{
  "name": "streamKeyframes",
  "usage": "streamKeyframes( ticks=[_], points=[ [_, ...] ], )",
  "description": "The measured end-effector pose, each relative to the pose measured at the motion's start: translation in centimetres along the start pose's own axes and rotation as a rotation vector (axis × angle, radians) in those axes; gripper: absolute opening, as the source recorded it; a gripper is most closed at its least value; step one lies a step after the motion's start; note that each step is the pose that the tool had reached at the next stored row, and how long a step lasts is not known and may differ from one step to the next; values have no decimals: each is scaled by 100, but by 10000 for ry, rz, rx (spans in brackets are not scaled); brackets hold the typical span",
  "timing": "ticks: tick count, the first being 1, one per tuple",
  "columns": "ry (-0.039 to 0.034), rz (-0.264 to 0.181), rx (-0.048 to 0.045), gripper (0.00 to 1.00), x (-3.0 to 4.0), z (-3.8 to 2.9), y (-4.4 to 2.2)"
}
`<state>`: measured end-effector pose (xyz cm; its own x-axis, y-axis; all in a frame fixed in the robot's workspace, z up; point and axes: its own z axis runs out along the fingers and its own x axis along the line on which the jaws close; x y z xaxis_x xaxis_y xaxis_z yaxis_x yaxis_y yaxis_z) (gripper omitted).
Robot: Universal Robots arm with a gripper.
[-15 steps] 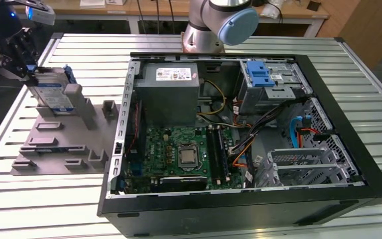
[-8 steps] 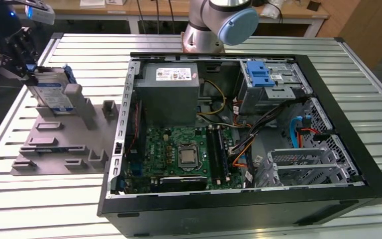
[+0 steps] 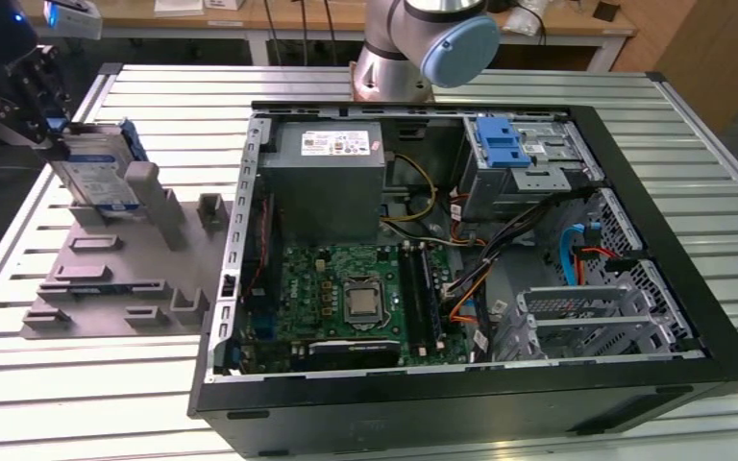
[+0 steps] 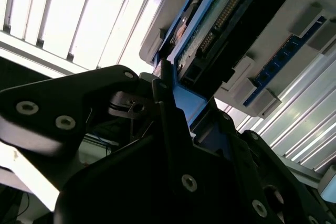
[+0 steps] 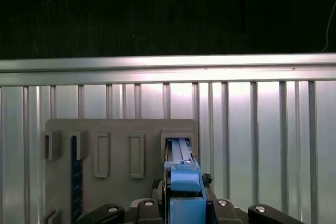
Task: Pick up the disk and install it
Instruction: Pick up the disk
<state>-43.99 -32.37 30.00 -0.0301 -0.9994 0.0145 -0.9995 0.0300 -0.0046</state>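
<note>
One relation matters: the disk (image 3: 97, 178) sits straight ahead of my tool (image 5: 184, 205), on its axis and not off to a side. The tool is clenched on the disk's blue rail at the upper end; in the second wrist view a black finger (image 4: 170, 124) presses against that rail. The disk stands on edge, long axis near vertical and along my approach axis. The connector end looks turned toward the wrist, and the label face is open to the exterior view. The lower end is at a slot of the grey fixture (image 3: 112, 283); I can't tell if it is clear of it. The fixture lies on the slatted surface (image 3: 74, 384). The open PC case (image 3: 472, 396) is beside it on the exterior view's right, with the drive cage (image 3: 536, 163) in its near right corner, well apart from the disk.
</note>
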Motion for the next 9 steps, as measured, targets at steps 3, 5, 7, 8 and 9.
streamKeyframes(
  ticks=[3,5,7,8,9],
  points=[
    [0,0,1,36,0,-12,0],
    [-1,0,2,36,0,-12,0],
    [0,0,0,36,0,-14,0],
    [0,0,0,36,0,-14,0],
    [0,0,-1,36,0,-14,0]
  ],
)
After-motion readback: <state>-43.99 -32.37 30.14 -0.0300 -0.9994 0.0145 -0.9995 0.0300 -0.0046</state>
